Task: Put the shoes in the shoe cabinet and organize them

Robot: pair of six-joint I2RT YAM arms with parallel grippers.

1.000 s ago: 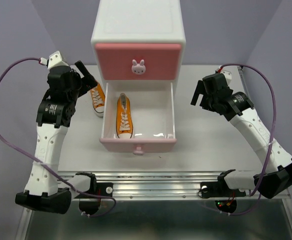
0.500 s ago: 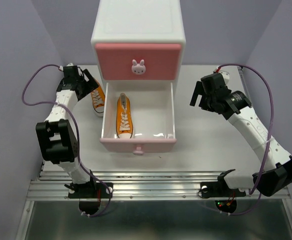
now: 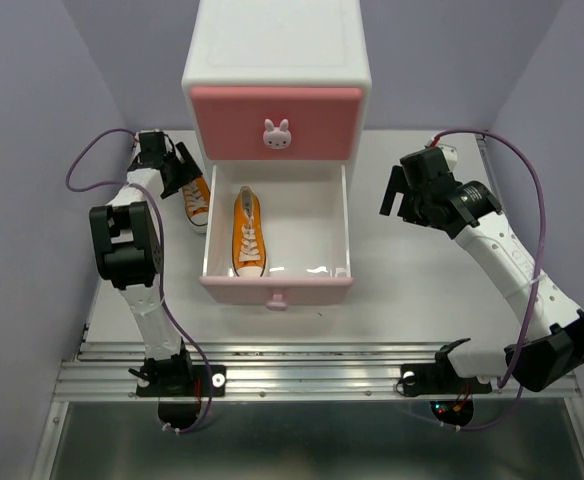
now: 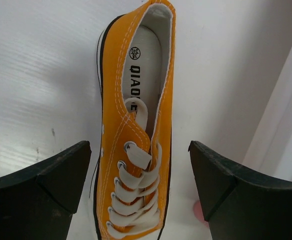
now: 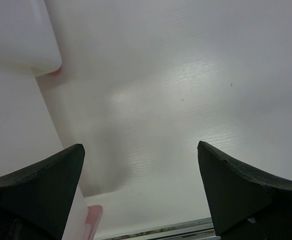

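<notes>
The shoe cabinet (image 3: 277, 60) stands at the back centre, its upper pink drawer shut and its lower drawer (image 3: 276, 285) pulled open. One orange shoe (image 3: 248, 232) lies in the open drawer's left half. The other orange shoe (image 3: 197, 204) lies on the table just left of the drawer. My left gripper (image 3: 182, 170) is open over that shoe's heel end. In the left wrist view the shoe (image 4: 136, 120) lies between the spread fingers (image 4: 41, 190), and the gripper (image 4: 140, 187) does not touch it. My right gripper (image 3: 400, 192) is open and empty, right of the cabinet. The white shoes are out of view.
The right wrist view shows bare white table, the cabinet's corner (image 5: 21, 35) with a pink foot (image 5: 56, 71), and the gripper (image 5: 141, 195) above them. Purple walls close in both sides. A metal rail (image 3: 312, 360) runs along the near edge.
The left arm's links have swung round and folded in, while its gripper stays over the orange shoe outside the drawer, much lower. The right arm has barely moved.
</notes>
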